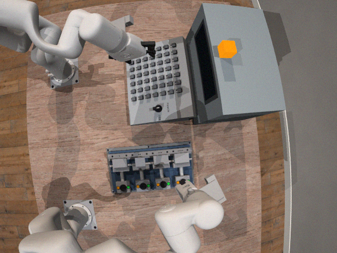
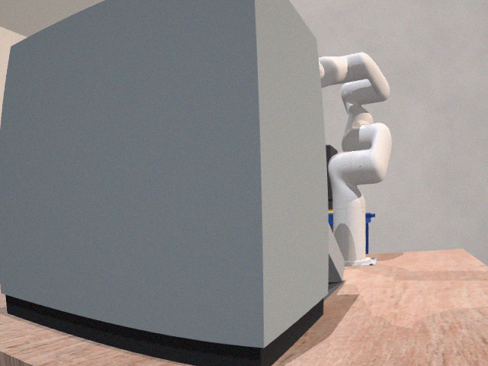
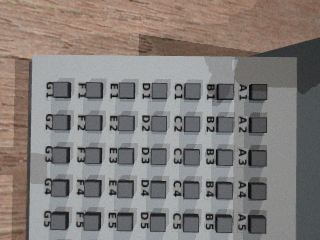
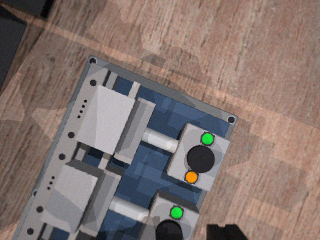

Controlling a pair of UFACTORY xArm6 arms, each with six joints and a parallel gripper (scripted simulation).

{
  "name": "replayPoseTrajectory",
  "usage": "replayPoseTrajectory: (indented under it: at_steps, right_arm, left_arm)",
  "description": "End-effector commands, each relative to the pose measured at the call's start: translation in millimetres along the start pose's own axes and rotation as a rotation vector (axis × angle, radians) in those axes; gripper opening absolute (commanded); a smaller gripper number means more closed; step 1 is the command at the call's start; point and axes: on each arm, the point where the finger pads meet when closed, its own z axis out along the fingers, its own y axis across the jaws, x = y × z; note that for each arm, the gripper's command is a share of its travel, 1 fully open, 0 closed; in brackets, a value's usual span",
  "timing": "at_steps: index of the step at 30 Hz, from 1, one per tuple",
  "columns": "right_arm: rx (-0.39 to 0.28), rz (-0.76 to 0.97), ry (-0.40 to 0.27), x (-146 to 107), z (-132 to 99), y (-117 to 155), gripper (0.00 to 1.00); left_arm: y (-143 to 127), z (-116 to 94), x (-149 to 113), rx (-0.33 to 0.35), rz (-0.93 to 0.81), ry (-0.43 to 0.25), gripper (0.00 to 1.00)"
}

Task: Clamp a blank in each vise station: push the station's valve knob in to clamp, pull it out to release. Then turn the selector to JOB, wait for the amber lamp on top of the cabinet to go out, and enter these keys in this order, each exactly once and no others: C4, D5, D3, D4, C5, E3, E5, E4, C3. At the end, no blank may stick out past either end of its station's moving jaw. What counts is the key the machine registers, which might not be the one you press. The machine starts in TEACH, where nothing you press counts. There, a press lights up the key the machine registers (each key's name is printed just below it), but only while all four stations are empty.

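My left gripper point(image 1: 151, 51) is open above the far-left part of the key panel point(image 1: 144, 117) point(image 3: 277, 70). Its wrist view shows unlit keys, rows 1 to 5. The selector point(image 1: 157, 108) is on the panel; its setting is not clear. The amber lamp point(image 1: 227, 49) on the cabinet is bright orange. The vise fixture point(image 1: 148, 147) point(image 4: 160, 90) has a light grey blank in each station, against its moving jaw. The fourth station's blank point(image 1: 181, 158) point(image 4: 106, 119) and valve knob point(image 4: 200, 159) show well; knob depth is unclear. My right gripper point(image 4: 226, 233) is shut, just beside the valve blocks.
The tall grey cabinet point(image 1: 247, 68) point(image 2: 137, 177) stands behind the key panel and blocks most of the exterior view. A grey bracket point(image 1: 213, 190) is part of the right arm's gripper, right of the fixture. Another is part of the left arm's gripper.
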Motion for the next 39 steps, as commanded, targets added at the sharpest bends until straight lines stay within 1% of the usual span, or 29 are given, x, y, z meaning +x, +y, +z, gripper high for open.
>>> replayPoseTrajectory:
  at_steps: [1,9,11,26,28,34,39]
  right_arm:
    - [0.001,-0.129,0.007,-8,-15,-4,0.00]
    - [0.000,-0.401,0.007,-27,-40,-14,0.00]
    - [0.000,-0.401,0.007,-27,-40,-14,0.00]
    - [-0.001,-0.875,0.007,-66,-79,-28,0.00]
    - [-0.001,-0.875,0.007,-66,-79,-28,0.00]
    - [-0.002,-1.011,0.007,-78,-90,-32,0.00]
    - [-0.002,-1.091,0.007,-85,-96,-34,0.00]
  left_arm:
    - [2,-2,0,-0.005,-0.001,-0.001,1.00]
    - [2,-2,0,-0.005,-0.001,-0.001,1.00]
    - [2,-2,0,-0.005,-0.001,-0.001,1.00]
    - [2,-2,0,-0.005,-0.001,-0.001,1.00]
    - [2,-2,0,-0.005,-0.001,-0.001,1.00]
    - [2,-2,0,-0.005,-0.001,-0.001,1.00]
    - [2,-2,0,-0.005,-0.001,-0.001,1.00]
